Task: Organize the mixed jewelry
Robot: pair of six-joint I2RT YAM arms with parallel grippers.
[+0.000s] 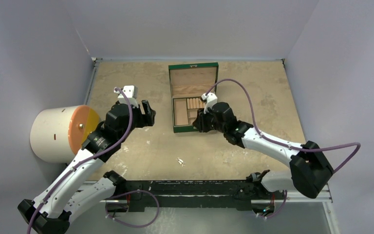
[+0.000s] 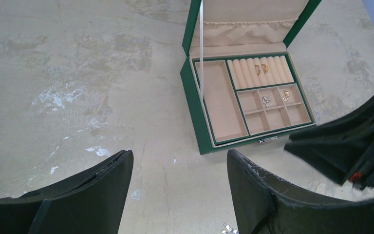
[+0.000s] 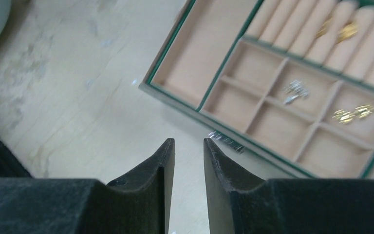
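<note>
Light reaches me evenly from overhead, soft and diffuse. In the top view the table (image 1: 146, 146) is bright and pale, the walls (image 1: 29, 48) take a bluish cast, and I see only faint, soft-edged shadows. My left wrist view is crisp on the green box (image 2: 191, 105), but the left gripper (image 2: 179, 161), near the lens, is dark with little detail. My right wrist view is soft: the jewelry (image 3: 296, 91) smears, worst at the far right.

Plain lavender-grey walls (image 1: 190, 24) are closing in a mottled beige tabletop (image 1: 141, 146) at the back, left and right. Soft, even light is falling across its blotchy surface. A white drum (image 1: 53, 134) with an orange face is sitting by the left wall; a black rail (image 1: 185, 187) is running along the near edge
</note>
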